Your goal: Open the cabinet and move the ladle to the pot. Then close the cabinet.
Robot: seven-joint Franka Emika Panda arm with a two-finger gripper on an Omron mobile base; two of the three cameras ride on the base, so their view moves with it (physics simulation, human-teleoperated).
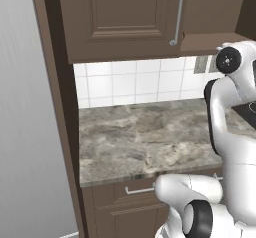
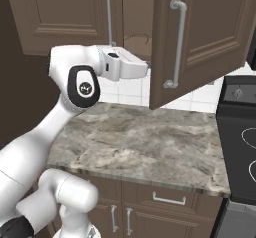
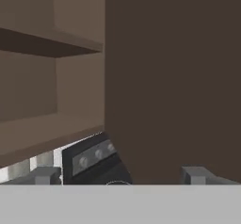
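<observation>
Grey-tipped gripper (image 3: 117,175), jaws spread wide and empty, faces the dark brown wooden wall cabinet (image 2: 200,37), whose right door already hangs open (bare shelves so far). I judge fetching the ladle, moving it to the pot and closing remain; neither is located yet.

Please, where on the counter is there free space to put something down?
The marble counter lies bare from the tall side panel across to the stove, back to the tiled wall. Overhead, the cabinet's open right door and the arm crowd the space.
</observation>
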